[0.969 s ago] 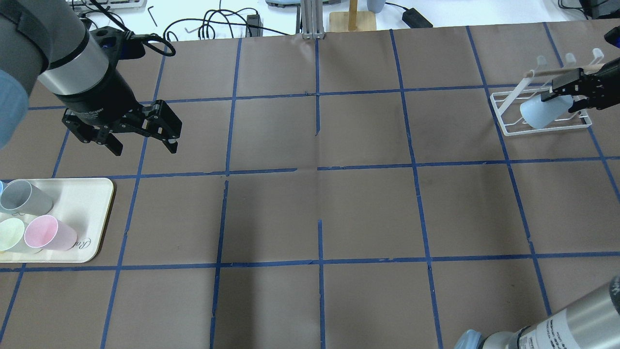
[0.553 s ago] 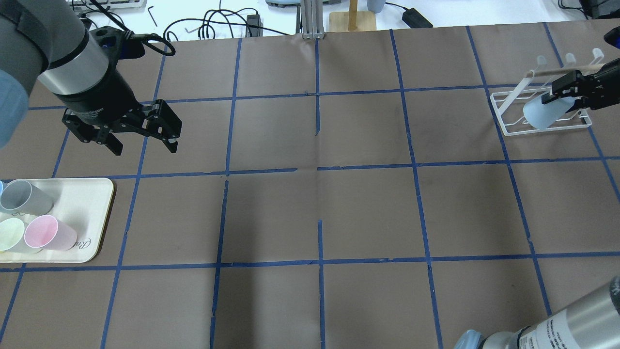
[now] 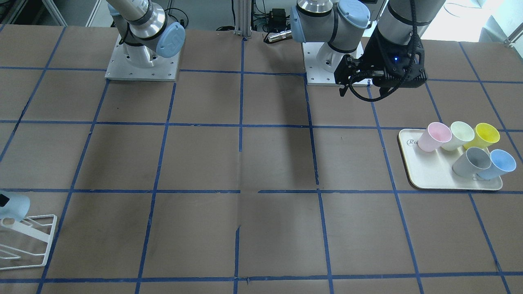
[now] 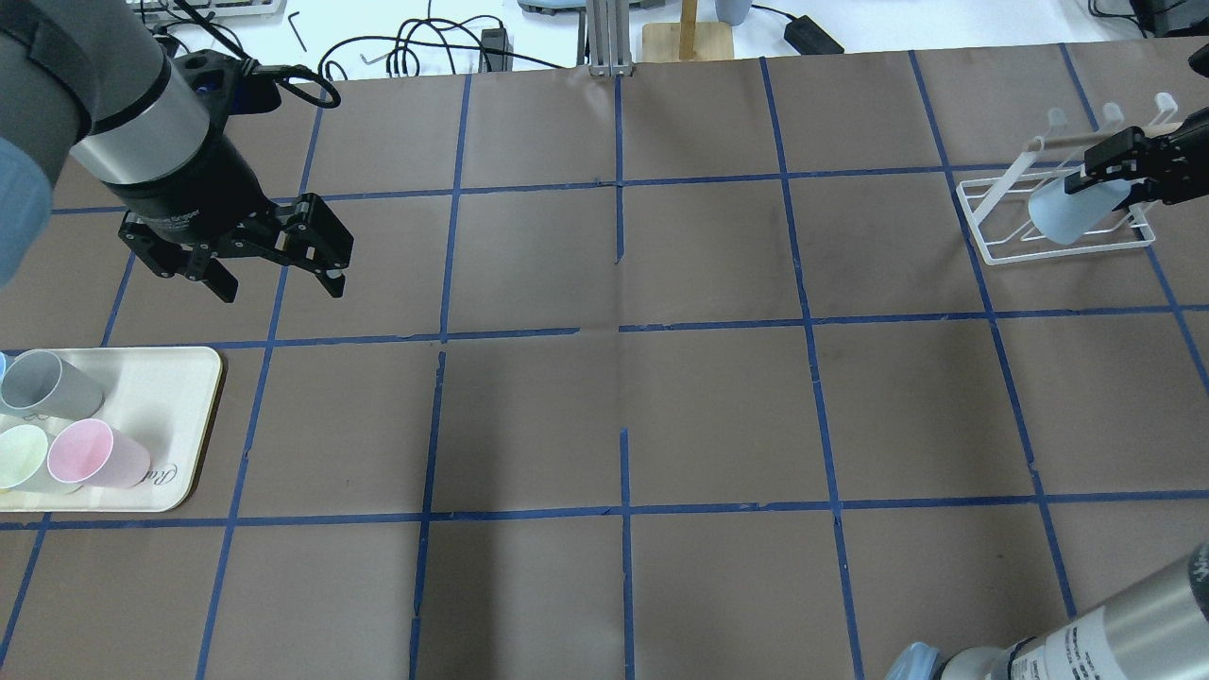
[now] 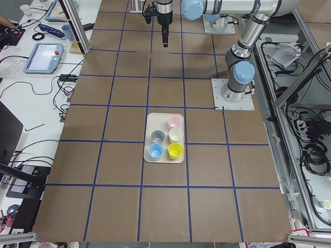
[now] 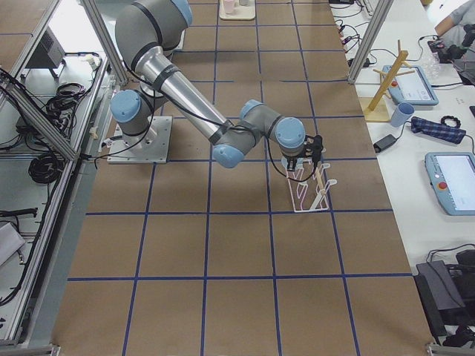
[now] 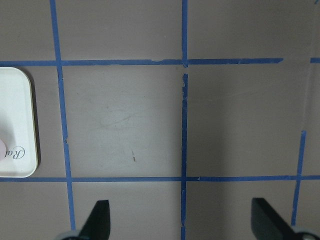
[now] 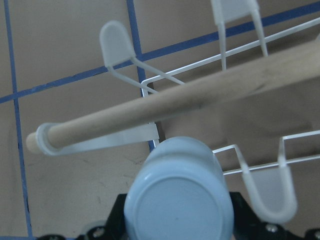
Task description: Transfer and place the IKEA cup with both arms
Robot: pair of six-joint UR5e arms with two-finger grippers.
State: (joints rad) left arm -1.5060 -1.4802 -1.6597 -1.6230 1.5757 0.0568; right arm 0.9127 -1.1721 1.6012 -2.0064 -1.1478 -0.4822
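The light-blue IKEA cup (image 4: 1063, 215) lies tilted in my right gripper (image 4: 1107, 185), which is shut on it over the white wire rack (image 4: 1001, 247) at the far right. In the right wrist view the cup's base (image 8: 178, 202) faces the camera, just below the rack's wooden dowel (image 8: 200, 97). In the front view the cup (image 3: 15, 205) shows at the left edge above the rack (image 3: 36, 239). My left gripper (image 4: 276, 272) is open and empty, hovering above the table behind the tray. A second, alike blue cup (image 3: 499, 162) stands on the tray.
A cream tray (image 4: 179, 397) at the near left holds the grey cup (image 4: 49, 385), the pink cup (image 4: 94, 455), a pale green one (image 4: 24, 455) and a yellow one (image 3: 485, 135). Cables and a wooden stand (image 4: 688, 38) lie beyond the table's far edge.
My right gripper has raised the cup very slightly over the rack. The left arm has hardly moved.
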